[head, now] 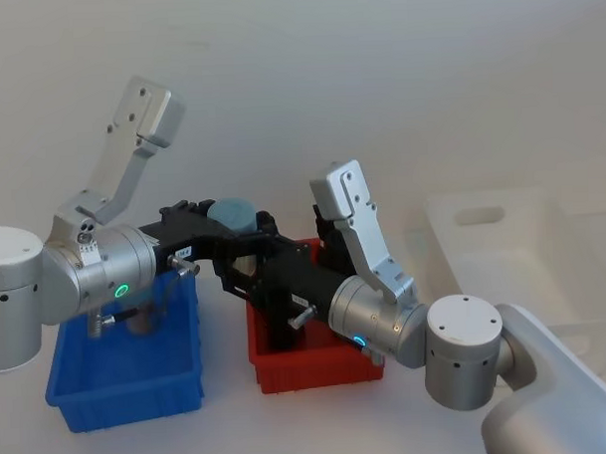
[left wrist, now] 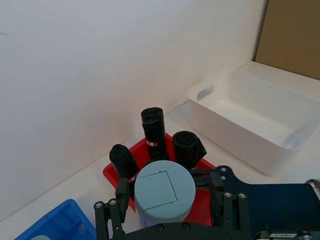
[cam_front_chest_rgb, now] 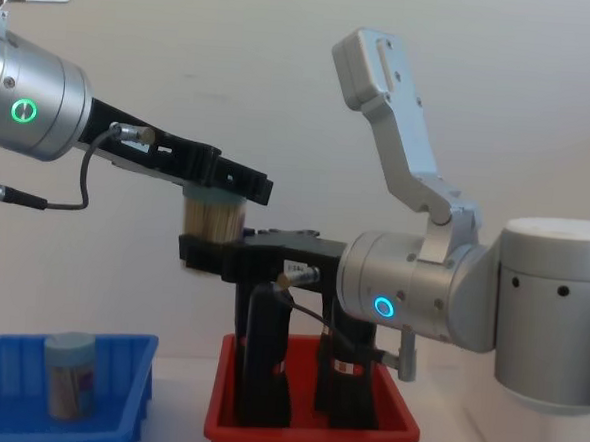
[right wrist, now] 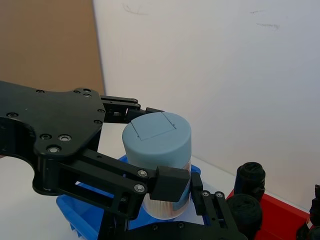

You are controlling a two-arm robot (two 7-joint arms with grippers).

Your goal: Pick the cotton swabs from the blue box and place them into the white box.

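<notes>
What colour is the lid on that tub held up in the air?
Plain pale grey-blue; the cotton swabs' lid shows best in the right wrist view.

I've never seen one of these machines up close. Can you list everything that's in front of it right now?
cotton swab tubs: two, clear with grey-blue lids; one held in the air, one standing in the blue box
blue box: one, bright blue, robot's left
red bin: one, red, middle
black rolls: three, black, upright in the red bin
white box: one, white, robot's right
brown boards: two, brown, one behind the white box, one past the blue box
table: one, white, under the boxes
left gripper: one, black, open around the raised tub near its lid
right gripper: one, black, at that tub's base
</notes>
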